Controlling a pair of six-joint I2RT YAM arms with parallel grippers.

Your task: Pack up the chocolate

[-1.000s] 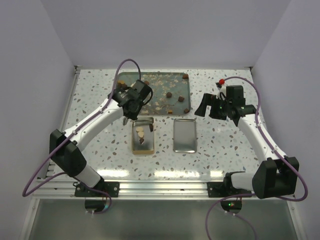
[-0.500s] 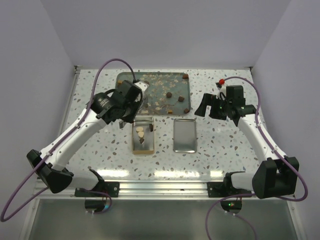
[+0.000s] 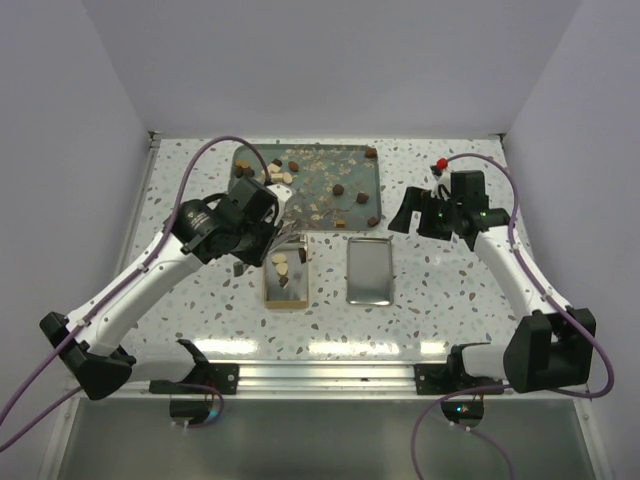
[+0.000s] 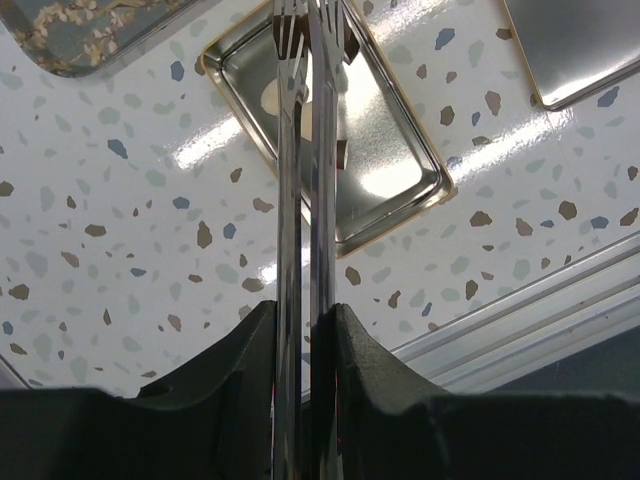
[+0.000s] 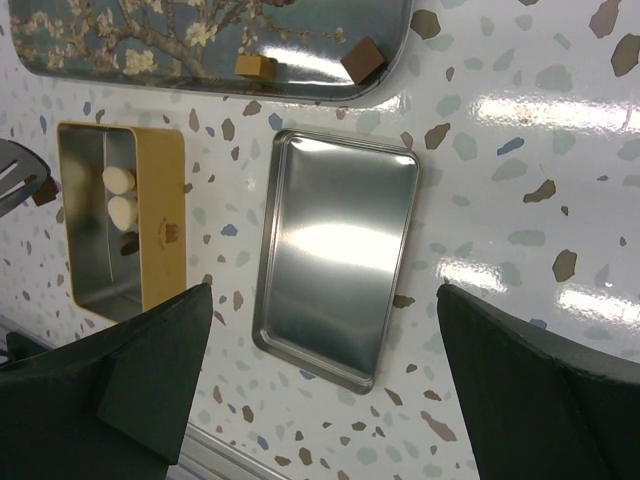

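My left gripper (image 3: 262, 232) is shut on metal tongs (image 4: 308, 150); its own view (image 4: 305, 310) shows the blades nearly together. The tong tips (image 3: 290, 233) hang over the far end of the open gold tin (image 3: 298, 290). Something dark brown shows at the tips, and I cannot tell if it is gripped. The tin holds cream chocolate pieces (image 3: 281, 263) and a dark piece (image 3: 286, 283). More chocolate pieces lie on the flowered tray (image 3: 310, 205), dark ones (image 3: 339, 189) and cream ones (image 3: 280, 176). My right gripper (image 3: 420, 212) is open and empty, right of the tray and of the lid (image 5: 325, 300).
The tin's silver lid (image 3: 369, 270) lies flat, inside up, right of the tin, and shows in the right wrist view (image 5: 340, 250). Pale blossoms are printed on the tray. A small red cap (image 3: 442, 162) sits on my right arm. White walls enclose the table on three sides.
My left arm has pulled back toward the near left. The tongs have moved from over the tray to over the tin's far end. The right arm has hardly moved.
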